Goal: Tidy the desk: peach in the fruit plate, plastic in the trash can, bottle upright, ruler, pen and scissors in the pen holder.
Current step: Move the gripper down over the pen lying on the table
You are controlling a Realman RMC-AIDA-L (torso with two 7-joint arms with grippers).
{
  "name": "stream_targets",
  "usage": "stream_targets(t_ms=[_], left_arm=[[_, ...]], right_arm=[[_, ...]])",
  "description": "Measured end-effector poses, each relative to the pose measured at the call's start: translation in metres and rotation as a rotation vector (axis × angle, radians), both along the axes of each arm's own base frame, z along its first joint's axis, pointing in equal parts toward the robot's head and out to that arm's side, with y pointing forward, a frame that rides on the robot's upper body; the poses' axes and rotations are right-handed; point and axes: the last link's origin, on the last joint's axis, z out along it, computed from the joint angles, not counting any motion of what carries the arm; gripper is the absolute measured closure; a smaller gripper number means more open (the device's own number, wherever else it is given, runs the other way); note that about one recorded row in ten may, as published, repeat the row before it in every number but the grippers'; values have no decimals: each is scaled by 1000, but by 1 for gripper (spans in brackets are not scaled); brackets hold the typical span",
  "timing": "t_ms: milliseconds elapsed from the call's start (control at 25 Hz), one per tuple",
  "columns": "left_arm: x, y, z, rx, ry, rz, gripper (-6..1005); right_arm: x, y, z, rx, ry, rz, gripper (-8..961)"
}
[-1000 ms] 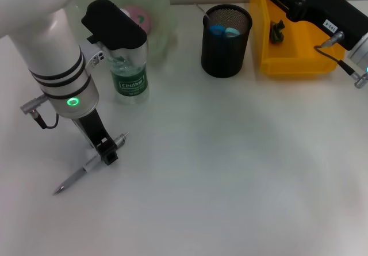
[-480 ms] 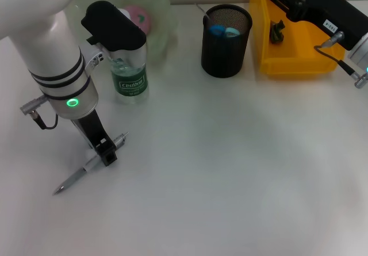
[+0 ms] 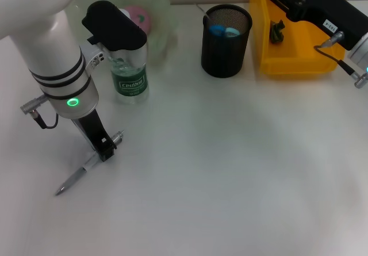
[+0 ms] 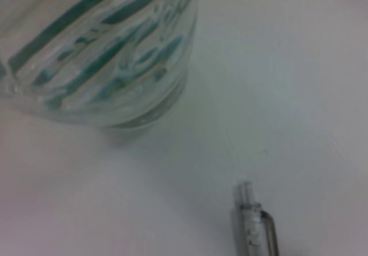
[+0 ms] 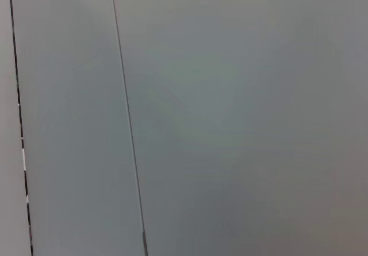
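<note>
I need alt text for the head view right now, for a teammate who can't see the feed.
The left gripper is down on the pen lying on the white desk, near the upright bottle. Behind stand a fruit plate holding the peach, a black pen holder and a yellow bin. The right arm is parked over that bin.

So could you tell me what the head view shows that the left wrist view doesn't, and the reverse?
Only the head view shows the left gripper down at the pen, the peach in the fruit plate, the pen holder, the yellow trash can and the right arm parked over it. Only the left wrist view shows the pen's clear end and clip up close. Both show the pen, the upright bottle and the table.
</note>
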Motion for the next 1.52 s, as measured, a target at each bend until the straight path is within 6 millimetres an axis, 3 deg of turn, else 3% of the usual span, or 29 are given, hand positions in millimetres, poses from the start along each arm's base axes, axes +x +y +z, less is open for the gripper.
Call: stream_targets(t_ms=[280,480,800,1520], left_arm=[[-1,0,0,-1,3,-1,734],[0,0,0,-7,3,-10,730],[1,1,0,-10,2,-17,808],[2,1,0,-15,2,-25,823]], right_arm=[[-1,1,0,0,0,4,349],[-3,2,0,0,-1,7,349],[-4,4,0,1,-5,2,350],[-6,7,-1,1,-9,2,350]])
